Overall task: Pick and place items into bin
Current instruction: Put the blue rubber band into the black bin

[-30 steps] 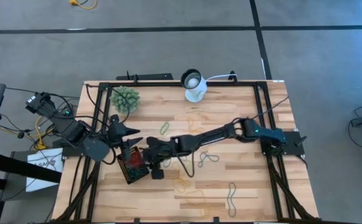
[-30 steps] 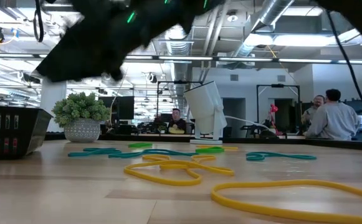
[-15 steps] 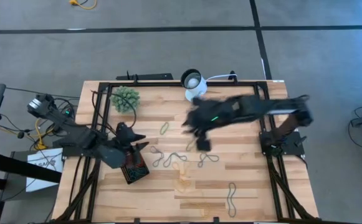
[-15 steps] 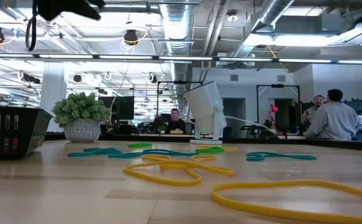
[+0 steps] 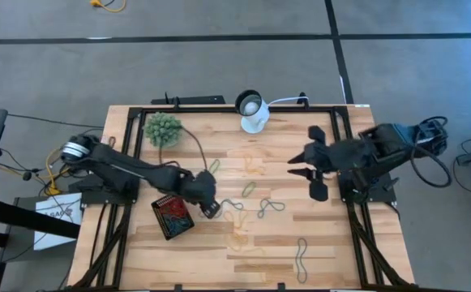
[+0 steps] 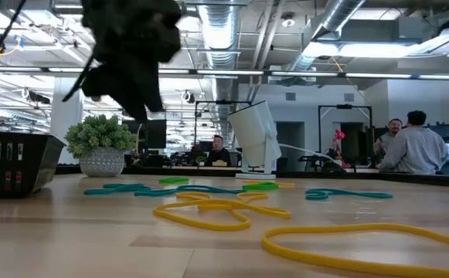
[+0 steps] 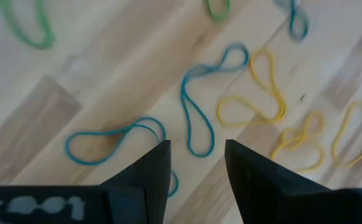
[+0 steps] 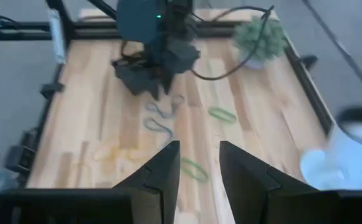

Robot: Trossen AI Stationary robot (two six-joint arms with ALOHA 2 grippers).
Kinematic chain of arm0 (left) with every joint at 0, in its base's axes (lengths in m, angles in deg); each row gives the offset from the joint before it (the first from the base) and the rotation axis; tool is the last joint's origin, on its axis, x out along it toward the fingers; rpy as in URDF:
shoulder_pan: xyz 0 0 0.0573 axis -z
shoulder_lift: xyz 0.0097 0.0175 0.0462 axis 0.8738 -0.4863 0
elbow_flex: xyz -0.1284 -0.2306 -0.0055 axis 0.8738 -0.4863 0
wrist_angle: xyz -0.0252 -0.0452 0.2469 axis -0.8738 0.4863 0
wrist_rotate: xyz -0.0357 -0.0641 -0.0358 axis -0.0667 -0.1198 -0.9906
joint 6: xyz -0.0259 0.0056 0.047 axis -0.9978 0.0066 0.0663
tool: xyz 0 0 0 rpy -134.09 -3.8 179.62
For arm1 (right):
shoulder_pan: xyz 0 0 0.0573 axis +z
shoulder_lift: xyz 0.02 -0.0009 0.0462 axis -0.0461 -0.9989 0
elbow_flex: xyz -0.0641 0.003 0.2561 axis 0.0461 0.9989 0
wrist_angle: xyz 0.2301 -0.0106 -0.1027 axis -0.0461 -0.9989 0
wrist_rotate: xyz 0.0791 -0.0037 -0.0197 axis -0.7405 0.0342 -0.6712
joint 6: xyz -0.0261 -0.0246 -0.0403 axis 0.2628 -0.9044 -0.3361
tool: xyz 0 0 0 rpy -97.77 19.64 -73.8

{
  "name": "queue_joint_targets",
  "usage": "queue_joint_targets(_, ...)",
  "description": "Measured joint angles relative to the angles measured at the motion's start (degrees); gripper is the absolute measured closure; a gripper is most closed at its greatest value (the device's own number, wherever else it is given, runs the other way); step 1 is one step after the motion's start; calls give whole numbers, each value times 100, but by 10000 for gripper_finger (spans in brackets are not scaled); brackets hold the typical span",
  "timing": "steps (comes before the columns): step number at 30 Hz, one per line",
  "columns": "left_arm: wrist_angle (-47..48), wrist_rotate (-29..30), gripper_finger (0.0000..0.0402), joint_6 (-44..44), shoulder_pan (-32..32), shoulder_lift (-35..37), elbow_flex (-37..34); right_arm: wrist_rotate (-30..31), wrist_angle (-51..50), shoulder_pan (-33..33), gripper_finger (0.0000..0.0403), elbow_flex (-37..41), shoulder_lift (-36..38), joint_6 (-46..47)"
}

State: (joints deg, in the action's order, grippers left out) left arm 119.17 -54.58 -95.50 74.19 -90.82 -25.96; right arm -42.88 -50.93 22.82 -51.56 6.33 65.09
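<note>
Thin loops lie flat on the wooden table: teal-grey ones (image 5: 235, 204) (image 7: 196, 118), green ones (image 5: 250, 188) and yellow ones (image 7: 261, 93) (image 6: 209, 213). The bin (image 5: 173, 217), a small black tray with red loops inside, sits at the table's left middle and shows in the low view (image 6: 11, 162). My left gripper (image 5: 211, 207) (image 7: 196, 149) is open, just right of the bin, above the teal loops and touching none. In the low view it hangs above the table (image 6: 131, 62). My right gripper (image 5: 306, 176) (image 8: 197, 149) is open and empty, raised near the table's right side.
A fuzzy green plant ball (image 5: 163, 128) and a white round lamp-like device (image 5: 252, 112) with its cord stand along the far edge. A black frame (image 5: 219, 109) borders the table. More loops lie near the near edge (image 5: 301, 258). People show in the room behind (image 6: 413, 147).
My right gripper has left the spot over the bin, risen and swung back to the table's right side. My left gripper has moved from the bin's far-left side toward the right, past the bin, and now stands over the teal loops.
</note>
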Motion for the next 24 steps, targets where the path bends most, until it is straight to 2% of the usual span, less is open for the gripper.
queue_joint_targets(5, 960, -451, 261, 472, -266, -804, 753, 581, -9, 242, 296, 929, 364, 641)
queue_joint_targets(9, 1731, -495, 261, 740, -355, -1291, 1262, 882, 11, 409, 296, 1425, 556, 930)
queue_joint_targets(14, 1690, -600, 261, 849, -364, -1650, 1376, 1233, -1, 502, 296, 1709, 635, 1187)
queue_joint_targets(24, 1583, -746, 261, 735, -316, -2213, 1383, 1295, -6, 611, 296, 1725, 632, 1172)
